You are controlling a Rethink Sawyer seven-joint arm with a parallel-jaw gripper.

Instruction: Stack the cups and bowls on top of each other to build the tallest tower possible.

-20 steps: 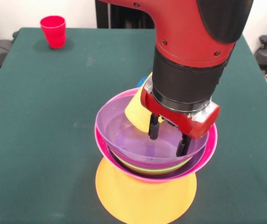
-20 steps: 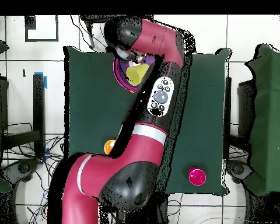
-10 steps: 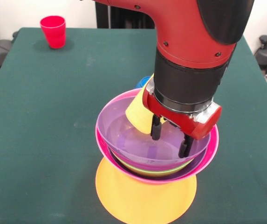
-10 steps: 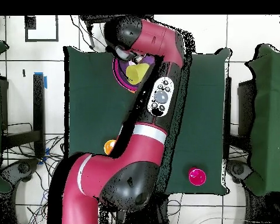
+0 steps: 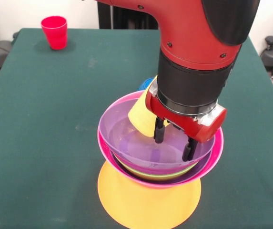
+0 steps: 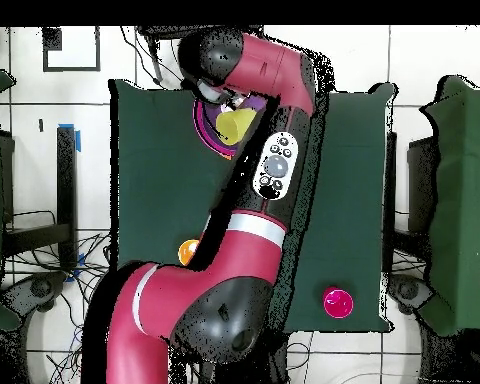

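Nearest the front camera, I see the tower (image 5: 150, 191) at the table's (image 5: 41, 143) front edge: a wide orange bowl (image 5: 148, 200) upside down as base, then glossy pink (image 5: 207, 162), lime (image 5: 150, 172) and translucent purple bowls (image 5: 122, 138) nested upright. My gripper (image 5: 173, 144) hangs inside the purple bowl, fingers spread, holding nothing, a tilted yellow cup (image 5: 143, 114) beside it. Far back left stands a red cup (image 5: 55, 31); bare green cloth lies between.

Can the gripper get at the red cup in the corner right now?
Probably yes. The gripper is open and empty over the purple bowl, and the red cup stands upright, alone on open table.
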